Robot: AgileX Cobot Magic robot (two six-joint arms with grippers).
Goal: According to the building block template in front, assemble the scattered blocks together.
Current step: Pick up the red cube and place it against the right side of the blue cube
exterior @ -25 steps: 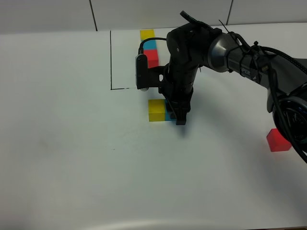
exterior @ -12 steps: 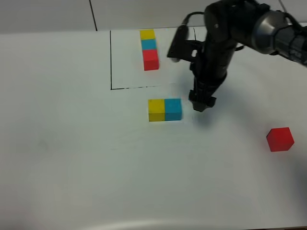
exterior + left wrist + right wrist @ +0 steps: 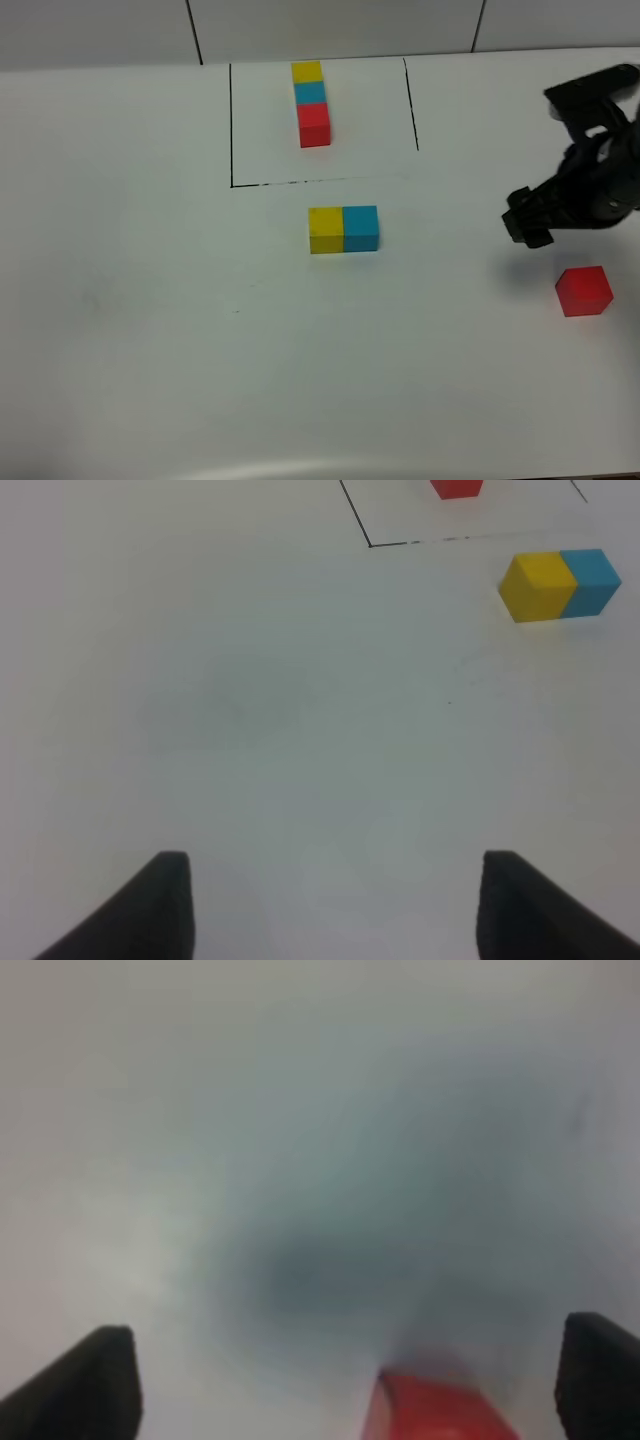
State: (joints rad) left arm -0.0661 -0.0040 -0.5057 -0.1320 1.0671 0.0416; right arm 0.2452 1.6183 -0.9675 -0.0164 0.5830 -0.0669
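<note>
On the white table (image 3: pixel 150 350): three loose cubes, plus one template (image 3: pixel 312 103) row of three.
Nearest, one red cube (image 3: pixel 583 291) lay alone, with the right gripper (image 3: pixel 527 222) near it, jaws wide, holding nothing. Mid-table, one yellow cube (image 3: pixel 326 230) touched one cyan cube (image 3: pixel 361 228). Farthest, the template sat inside its black outline (image 3: pixel 231 120). Left gripper (image 3: pixel 335 865) was spread wide, empty.

12 = far edge of table (image 3: pixel 150 330), seen from above. Template row (image 3: pixel 312 103): 3 cubes touching, lined up 12–6, inside drawn frame (image 3: pixel 231 130), toward its 12 end, approx. mid btw the side lines. Joined pair (image 3: pixel 343 229): 2 blocks touching, side by side 9–3, on table just outside frame's near line, at 6 o'clock of template row. Lone block (image 3: pixel 583 291) well apart, btw 3 & 4 o'clock of pair. Right gripper (image 3: pixel 527 222) near lone block, ca. 11 o'clock of it, apart.
</note>
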